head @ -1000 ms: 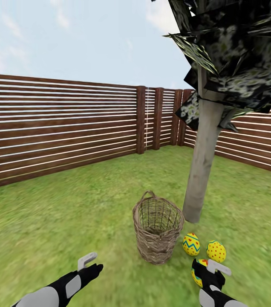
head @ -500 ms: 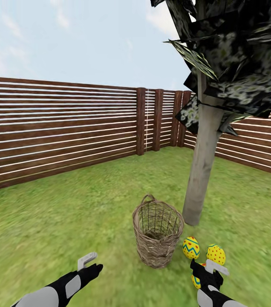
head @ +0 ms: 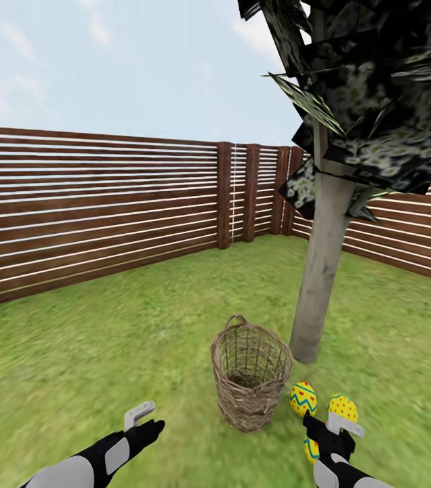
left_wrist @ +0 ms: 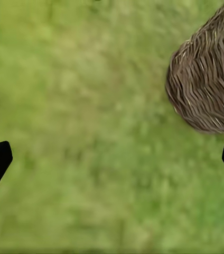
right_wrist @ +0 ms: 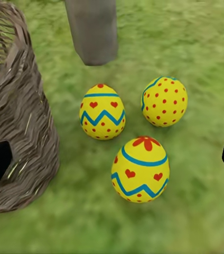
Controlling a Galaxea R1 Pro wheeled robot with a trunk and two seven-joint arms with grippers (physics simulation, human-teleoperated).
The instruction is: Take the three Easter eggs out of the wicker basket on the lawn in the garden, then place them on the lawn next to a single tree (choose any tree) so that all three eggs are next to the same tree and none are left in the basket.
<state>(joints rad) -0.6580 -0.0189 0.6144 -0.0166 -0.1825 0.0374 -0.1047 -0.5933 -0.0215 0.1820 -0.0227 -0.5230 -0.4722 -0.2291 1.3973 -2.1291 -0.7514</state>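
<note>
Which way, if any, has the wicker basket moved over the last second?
No. The wicker basket stands just as close beside the tree trunk as before; the whole view shifted, so the camera moved.

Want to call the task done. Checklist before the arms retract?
1. Three eggs on the lawn: zigzag egg, dotted egg, flower-top egg: ok.
2. Eggs beside the same tree: ok.
3. Basket empty: ok as far as the head view shows; bottom dim.
4. Right gripper open, holding nothing: ok.
5. Left gripper open over grass: ok.
6. Basket upright, apart from eggs: ok.
</note>
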